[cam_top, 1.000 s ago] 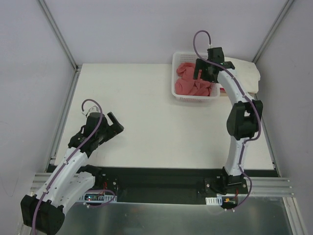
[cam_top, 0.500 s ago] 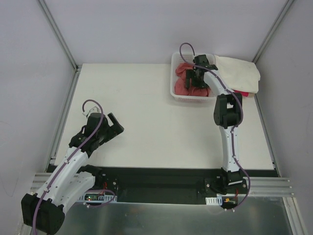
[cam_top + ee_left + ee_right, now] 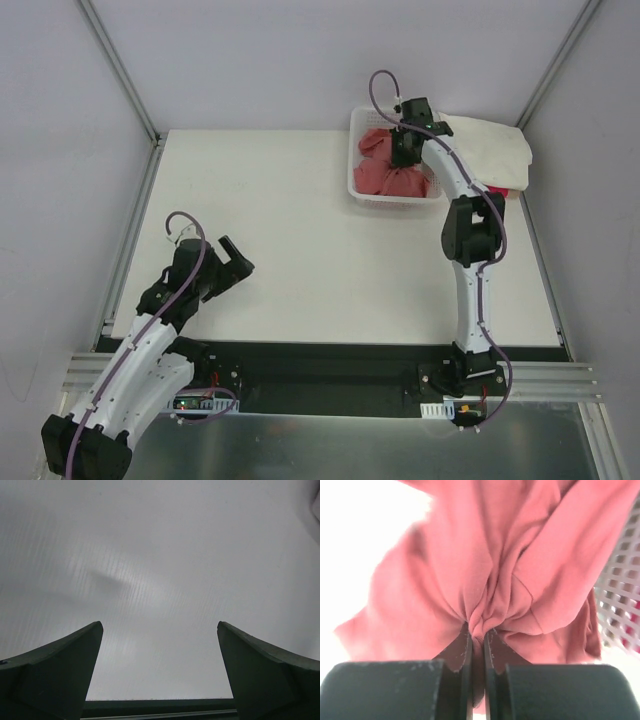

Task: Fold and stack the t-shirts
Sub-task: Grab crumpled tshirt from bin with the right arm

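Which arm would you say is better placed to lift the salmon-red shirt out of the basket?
The right arm: its jaws are shut on a fold of the salmon-red shirt in the basket. The left arm is far off, jaws open.

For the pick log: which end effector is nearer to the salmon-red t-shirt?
Right: the right end effector pinches the salmon-red t-shirt; the left end effector hangs open far away.

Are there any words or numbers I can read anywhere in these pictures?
None. No words, numbers, labels or logos show on the salmon-red t-shirt, the cream-white t-shirt, the basket or the table.
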Robot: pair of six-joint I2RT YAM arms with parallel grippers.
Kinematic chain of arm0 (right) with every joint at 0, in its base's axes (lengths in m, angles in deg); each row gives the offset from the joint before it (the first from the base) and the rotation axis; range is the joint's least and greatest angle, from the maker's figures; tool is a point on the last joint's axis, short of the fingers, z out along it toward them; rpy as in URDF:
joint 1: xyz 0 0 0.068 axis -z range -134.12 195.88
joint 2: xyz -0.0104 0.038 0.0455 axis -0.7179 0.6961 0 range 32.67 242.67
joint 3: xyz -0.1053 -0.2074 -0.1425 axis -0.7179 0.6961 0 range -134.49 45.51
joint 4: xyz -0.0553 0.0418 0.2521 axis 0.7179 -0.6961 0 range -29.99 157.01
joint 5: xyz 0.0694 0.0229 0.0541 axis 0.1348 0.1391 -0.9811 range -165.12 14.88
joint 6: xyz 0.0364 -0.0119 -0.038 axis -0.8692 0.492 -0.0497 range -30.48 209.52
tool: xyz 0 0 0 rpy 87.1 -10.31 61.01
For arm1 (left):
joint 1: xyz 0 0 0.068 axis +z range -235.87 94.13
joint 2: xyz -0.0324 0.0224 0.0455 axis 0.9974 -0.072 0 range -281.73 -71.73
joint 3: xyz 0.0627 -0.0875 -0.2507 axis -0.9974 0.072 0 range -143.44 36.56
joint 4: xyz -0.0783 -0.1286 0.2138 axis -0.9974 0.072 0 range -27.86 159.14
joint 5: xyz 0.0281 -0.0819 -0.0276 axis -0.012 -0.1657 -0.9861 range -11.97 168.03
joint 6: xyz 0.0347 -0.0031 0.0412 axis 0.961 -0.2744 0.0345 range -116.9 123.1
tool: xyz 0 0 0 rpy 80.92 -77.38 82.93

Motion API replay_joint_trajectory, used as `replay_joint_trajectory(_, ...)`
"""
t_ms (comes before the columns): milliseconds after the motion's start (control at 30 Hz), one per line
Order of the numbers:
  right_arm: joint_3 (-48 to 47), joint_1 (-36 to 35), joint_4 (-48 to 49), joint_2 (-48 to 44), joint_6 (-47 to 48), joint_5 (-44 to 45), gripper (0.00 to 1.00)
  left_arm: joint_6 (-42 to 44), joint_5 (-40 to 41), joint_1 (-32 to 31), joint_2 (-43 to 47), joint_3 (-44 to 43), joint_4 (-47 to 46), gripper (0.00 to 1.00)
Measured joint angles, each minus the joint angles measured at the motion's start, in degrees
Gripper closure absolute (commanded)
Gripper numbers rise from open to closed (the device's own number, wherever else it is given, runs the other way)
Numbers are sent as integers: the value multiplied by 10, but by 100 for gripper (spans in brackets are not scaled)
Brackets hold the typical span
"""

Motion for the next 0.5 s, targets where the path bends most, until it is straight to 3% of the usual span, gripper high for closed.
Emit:
replay_joint_trajectory(233, 16, -35, 5, -199, 19, -52, 99, -1, -16, 0, 33, 13, 0, 1)
replay_joint_trajectory(500, 39, -177, 71, -452, 50, -103, 100, -1, -30, 0, 41, 24, -1, 1)
